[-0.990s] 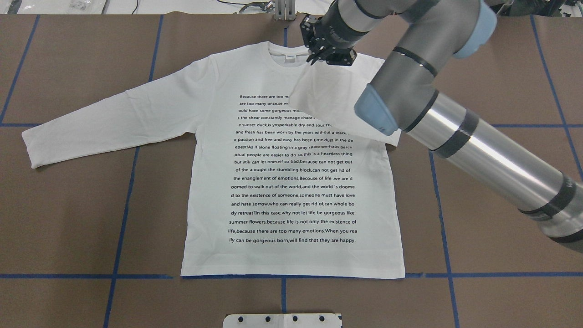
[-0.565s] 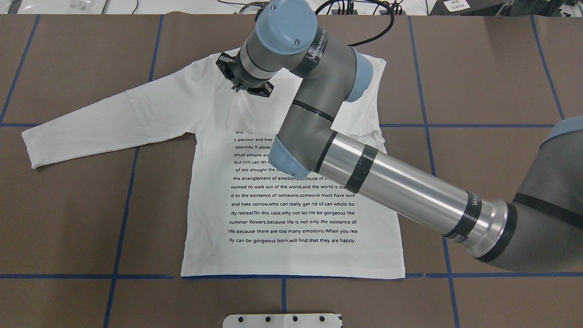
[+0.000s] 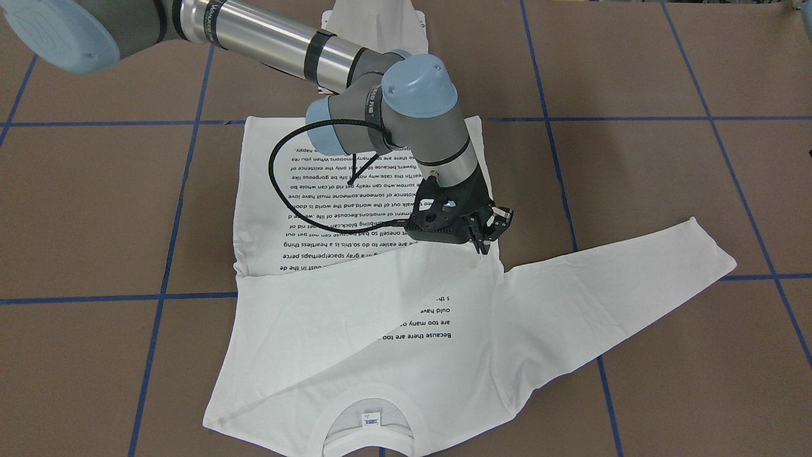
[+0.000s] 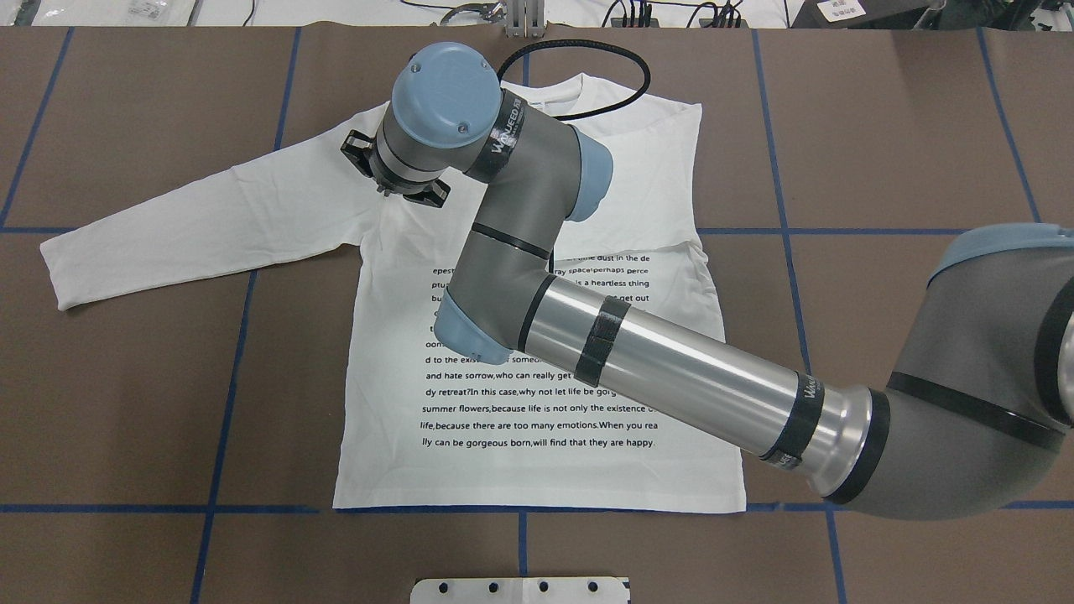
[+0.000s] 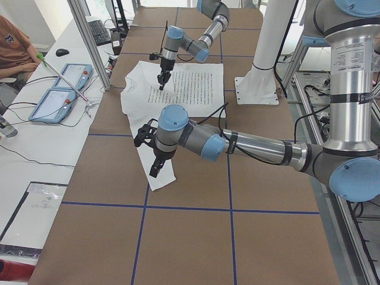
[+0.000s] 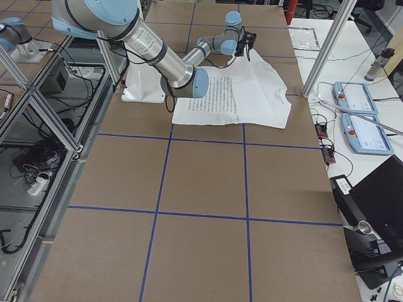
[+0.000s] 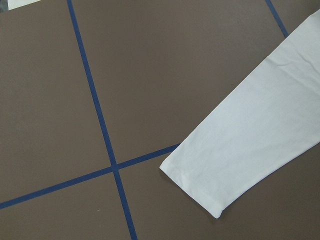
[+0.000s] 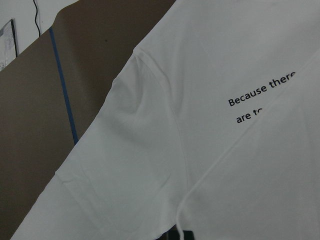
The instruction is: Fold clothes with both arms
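The white long-sleeved T-shirt [image 4: 537,403] lies flat, print side up, collar [image 3: 368,422] at the far edge from the robot. Its right sleeve [image 3: 355,298] is folded across the chest and covers part of the text. My right gripper [image 3: 483,244] reaches across to the left armpit and is shut on the tip of that sleeve, well above the cloth; in the overhead view it [image 4: 389,190] is mostly hidden under the wrist. The left sleeve [image 4: 168,226] lies stretched out. My left gripper [image 5: 155,169] hovers above its cuff [image 7: 210,190]; it is open.
Brown table cover with blue tape lines [image 4: 226,377]. The white base plate [image 4: 520,590] sits at the near edge. An aluminium post [image 5: 89,41], two control tablets [image 5: 59,89] and an operator [image 5: 12,47] are beyond the far edge.
My right gripper has carried the right sleeve from beside the collar leftwards across the chest to the left armpit. The sleeve now lies over the upper text lines.
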